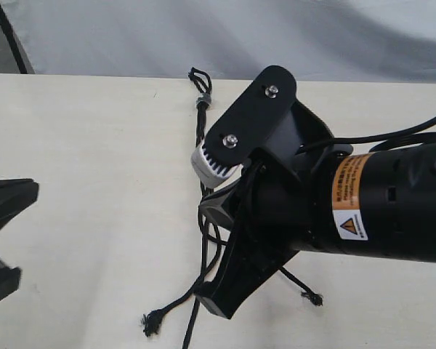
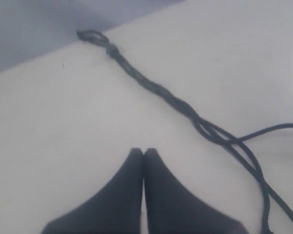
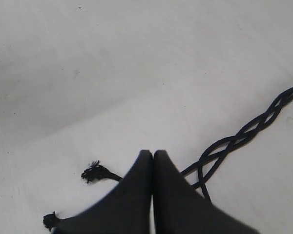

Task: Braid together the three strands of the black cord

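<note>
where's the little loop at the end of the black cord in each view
Exterior view: the loop lies top centre, at the table's far edge, just beyond the grey band.
Left wrist view: the loop ends the cord farthest from the left gripper.
Right wrist view: not in it.
Shared landmark: the braided stretch.

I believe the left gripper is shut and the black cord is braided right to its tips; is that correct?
Only partway: in the right wrist view the black cord stops being braided and the three strands lie loose. The left gripper is shut.
</note>
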Controlling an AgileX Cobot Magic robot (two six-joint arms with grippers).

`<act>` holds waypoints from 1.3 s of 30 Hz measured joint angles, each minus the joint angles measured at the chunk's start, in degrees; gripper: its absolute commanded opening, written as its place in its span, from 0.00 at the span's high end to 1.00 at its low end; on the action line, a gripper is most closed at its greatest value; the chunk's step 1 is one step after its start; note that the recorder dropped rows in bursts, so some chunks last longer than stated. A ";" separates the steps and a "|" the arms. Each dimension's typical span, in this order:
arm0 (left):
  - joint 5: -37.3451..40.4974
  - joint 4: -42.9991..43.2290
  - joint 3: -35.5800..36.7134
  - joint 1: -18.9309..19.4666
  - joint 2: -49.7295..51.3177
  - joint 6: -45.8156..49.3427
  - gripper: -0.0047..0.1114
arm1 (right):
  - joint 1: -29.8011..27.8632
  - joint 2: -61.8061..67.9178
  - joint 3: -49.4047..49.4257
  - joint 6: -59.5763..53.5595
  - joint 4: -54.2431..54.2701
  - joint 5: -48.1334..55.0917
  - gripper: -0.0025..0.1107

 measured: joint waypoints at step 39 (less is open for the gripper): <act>-9.09 5.01 14.59 26.52 -36.95 -11.34 0.96 | 0.00 0.00 0.00 0.00 0.00 -0.03 0.97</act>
